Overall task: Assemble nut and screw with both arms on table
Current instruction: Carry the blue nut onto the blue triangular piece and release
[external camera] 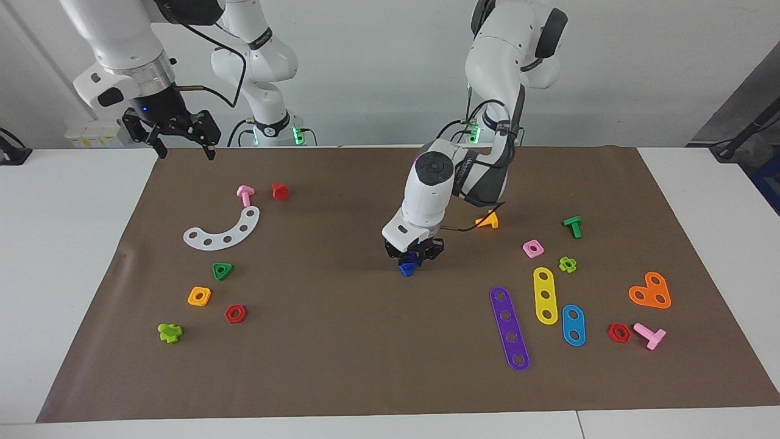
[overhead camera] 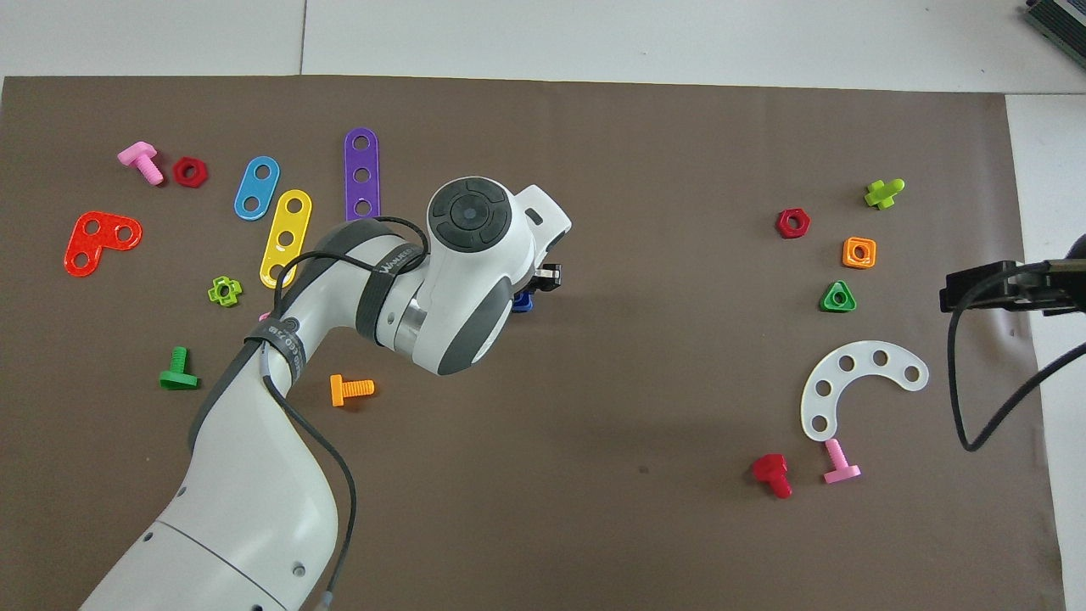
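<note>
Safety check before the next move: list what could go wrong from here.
1. The left gripper is shut on a small blue screw near the middle of the brown mat; only its tip shows below the fingers, so it might slip or twist.
2. No blue nut is visible as a separate piece, so mating may stall.
3. The right gripper waits, open, over the mat's corner, a long reach from the screw.

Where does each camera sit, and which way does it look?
Facing view: high across the table, facing the robots; both white arms show, left gripper shut on the small dark-blue plastic bolt, right gripper waiting open.
Overhead view: above the robots' end, looking steeply down; left arm and bolt show.
Shared: the white curved plate.
</note>
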`<action>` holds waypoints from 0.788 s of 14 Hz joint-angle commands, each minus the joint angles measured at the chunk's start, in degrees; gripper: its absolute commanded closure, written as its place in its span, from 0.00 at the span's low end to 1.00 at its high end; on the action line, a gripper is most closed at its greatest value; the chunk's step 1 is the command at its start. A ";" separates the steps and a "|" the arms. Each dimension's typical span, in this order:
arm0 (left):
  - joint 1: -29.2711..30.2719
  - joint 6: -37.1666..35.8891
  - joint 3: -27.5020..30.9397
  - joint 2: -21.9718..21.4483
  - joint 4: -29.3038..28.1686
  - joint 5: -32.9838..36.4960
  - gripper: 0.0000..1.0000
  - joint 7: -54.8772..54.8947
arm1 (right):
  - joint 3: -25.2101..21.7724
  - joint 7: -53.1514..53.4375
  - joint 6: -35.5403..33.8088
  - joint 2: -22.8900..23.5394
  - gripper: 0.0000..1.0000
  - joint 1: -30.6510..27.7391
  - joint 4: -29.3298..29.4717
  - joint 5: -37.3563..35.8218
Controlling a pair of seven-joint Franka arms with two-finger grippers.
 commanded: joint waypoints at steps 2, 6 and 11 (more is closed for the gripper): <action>-0.78 3.76 0.96 -1.89 -2.74 -0.29 0.00 0.62 | 0.15 -1.08 -0.72 -0.73 0.00 -0.32 -0.21 0.09; -0.52 1.14 1.31 -2.23 -2.04 -0.29 0.00 0.27 | 0.15 -1.08 -0.72 -0.73 0.00 -0.32 -0.21 0.09; 3.51 -3.88 2.01 -14.07 -10.63 -0.29 0.00 1.75 | 0.15 -1.08 -0.72 -0.73 0.00 -0.32 -0.21 0.09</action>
